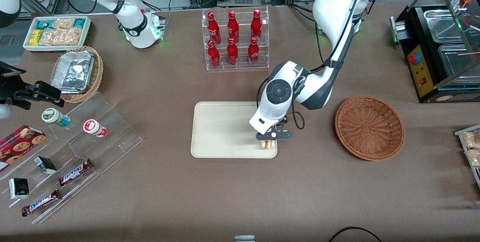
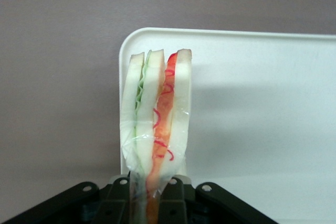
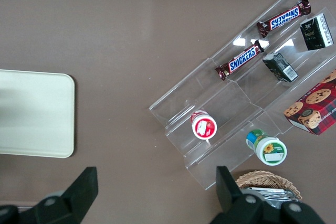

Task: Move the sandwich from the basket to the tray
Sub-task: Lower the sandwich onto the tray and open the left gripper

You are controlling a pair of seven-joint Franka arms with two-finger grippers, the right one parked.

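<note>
One sandwich [image 2: 156, 119], a plastic-wrapped triangular wedge of pale white bread with red and green filling along its cut edge, is all that matters right now, and it's clamped in the left arm's black two-finger gripper [image 1: 268, 141], fingers closed tight on its wrapped end in the wrist view. It hangs low over the flat cream-coloured rectangular tray [image 1: 221, 129], right at the tray's corner nearest the front camera and toward the working arm's end. The round reddish-brown woven wicker basket [image 1: 369, 127] sits well apart on the brown table [image 1: 240, 197], and nothing shows inside it. So the carry looks done; this reads as the set-down step. Next up, judging from here: open the gripper and lift straight off, and perhaps shift a touch inward first, since the wedge is close to the rim and could tip over it. Whether the sandwich is already touching the tray is hard to call; from the front the gripper covers most of it, and the wrist camera shows tray underneath but not the contact. The fingertips themselves are buried in the wrapper.
</note>
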